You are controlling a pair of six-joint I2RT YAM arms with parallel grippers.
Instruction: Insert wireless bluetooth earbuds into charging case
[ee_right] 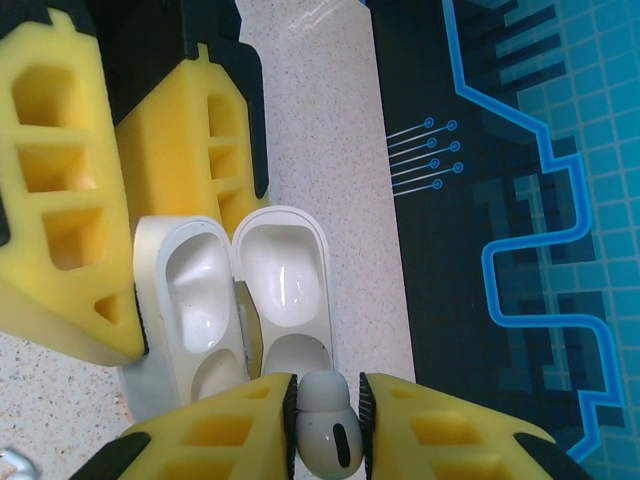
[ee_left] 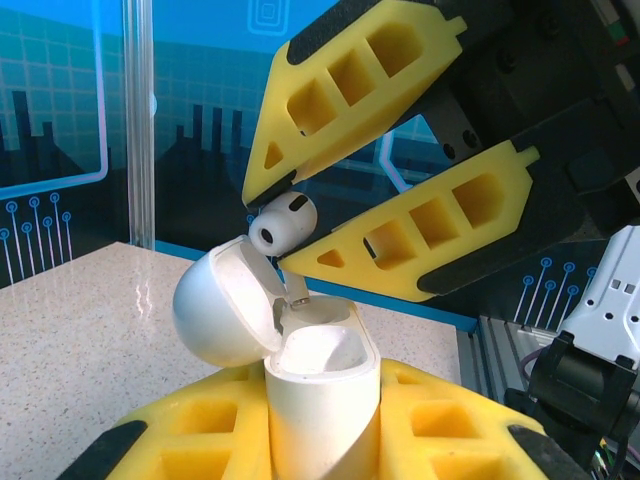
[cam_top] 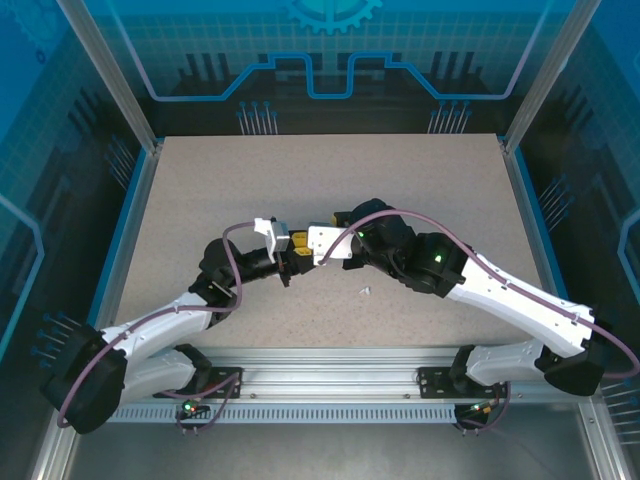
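Observation:
In the left wrist view my left gripper [ee_left: 325,440] is shut on the white charging case [ee_left: 318,375], which stands upright with its lid [ee_left: 215,310] hinged open to the left. Just above it my right gripper [ee_left: 272,228] is shut on a white earbud [ee_left: 285,222], whose stem tip [ee_left: 296,296] reaches down to the far socket of the case. From the right wrist, the earbud [ee_right: 330,445] is pinched between the pads of that gripper [ee_right: 328,410], over the open case [ee_right: 285,290]. Both grippers meet mid-table, the left [cam_top: 288,262] and the right [cam_top: 302,243].
A tiny white piece [cam_top: 366,291], earbud-sized, lies loose on the speckled table [cam_top: 330,180] just right of the grippers. The left gripper's yellow fingers [ee_right: 60,200] flank the case. Blue walls and metal posts [cam_top: 110,75] ring the table.

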